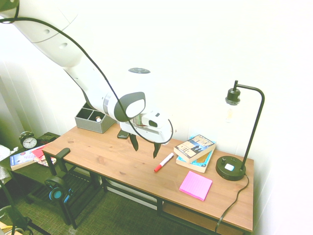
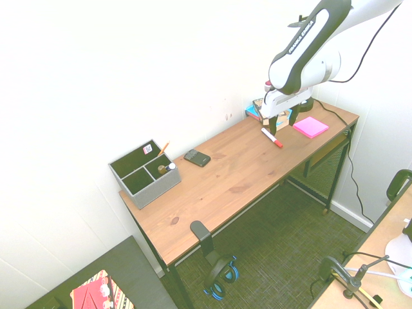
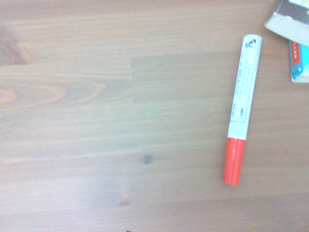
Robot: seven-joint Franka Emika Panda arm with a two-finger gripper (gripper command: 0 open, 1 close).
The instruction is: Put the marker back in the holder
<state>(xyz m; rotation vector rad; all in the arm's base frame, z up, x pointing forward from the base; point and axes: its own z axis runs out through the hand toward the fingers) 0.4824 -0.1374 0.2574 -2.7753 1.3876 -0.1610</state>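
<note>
Gripper point(image 1: 145, 152) was open, two fingers spread, nothing between them, hanging above the desk point(image 1: 117, 159). Marker point(image 1: 164, 162) lay flat on the wood, below and a bit to one side of my fingers, just beside the stacked books point(image 1: 195, 148) and near the pink sticky notes point(image 1: 196, 185). White barrel, red cap at one end. Holder point(image 2: 159, 188) stood well apart, toward the other end of the desk, past the phone point(image 2: 197, 158).

Handling, my read: light, stiff, hard plastic. Not fragile, so a firm squeeze looked fine. Barrel seemed smooth and round, so the risks were rolling when nudged, or twisting in the pads if pinched off-centre. Nothing there would have sagged or bent.

Where to grip: mid-barrel, one finger on each long side, jaws closing across the length. I wanted to stay off the red cap; if it was loose, it could have pulled free under load. The label end was second choice, since the books sat close to it and a wide finger could have bumped them. Mid-barrel also looked near the balance point, so less droop on the lift.

Next move called for: shift over the barrel, line up, go down straight, close evenly. Tipping it upright for a compartment would have needed a grip that didn't slip.
</note>
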